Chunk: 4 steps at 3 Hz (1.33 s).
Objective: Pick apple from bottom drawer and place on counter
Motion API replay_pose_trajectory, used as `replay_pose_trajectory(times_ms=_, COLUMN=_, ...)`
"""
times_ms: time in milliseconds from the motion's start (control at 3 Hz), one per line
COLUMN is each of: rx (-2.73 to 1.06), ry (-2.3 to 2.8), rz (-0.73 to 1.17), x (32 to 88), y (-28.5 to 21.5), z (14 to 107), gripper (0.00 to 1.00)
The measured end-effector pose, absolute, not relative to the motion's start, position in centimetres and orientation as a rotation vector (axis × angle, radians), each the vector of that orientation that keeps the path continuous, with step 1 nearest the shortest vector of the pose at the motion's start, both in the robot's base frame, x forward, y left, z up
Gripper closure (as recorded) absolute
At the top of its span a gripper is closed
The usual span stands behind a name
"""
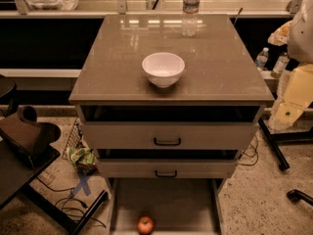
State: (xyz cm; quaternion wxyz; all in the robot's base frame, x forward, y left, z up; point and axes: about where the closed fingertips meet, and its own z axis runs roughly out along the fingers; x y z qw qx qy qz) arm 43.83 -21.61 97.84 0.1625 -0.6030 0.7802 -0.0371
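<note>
A small round red apple [145,224] lies in the flat grey-tan bottom drawer [166,199]; the pale hand [288,106] hangs beside the glossy taupe bench [220,67], and I cannot tell its grip.

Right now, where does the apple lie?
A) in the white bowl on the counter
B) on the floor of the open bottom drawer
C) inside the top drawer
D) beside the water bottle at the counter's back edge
B: the apple rests on the floor of the pulled-out bottom drawer, near its front edge, well below the white bowl on the counter. The gripper is in view at the right edge.
</note>
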Motion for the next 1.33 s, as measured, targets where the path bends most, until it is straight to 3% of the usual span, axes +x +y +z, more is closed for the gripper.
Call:
replay_pose_trajectory(times_ms=667, rx=-1.701, ry=2.206, rz=-0.099, x=44.1, y=-21.4, z=98.4, gripper=0.00)
replay_pose_trajectory(times_ms=1333, rx=-1.662, ry=2.068, rz=0.226, x=42.7, y=-19.7, z=87.6, gripper=0.00)
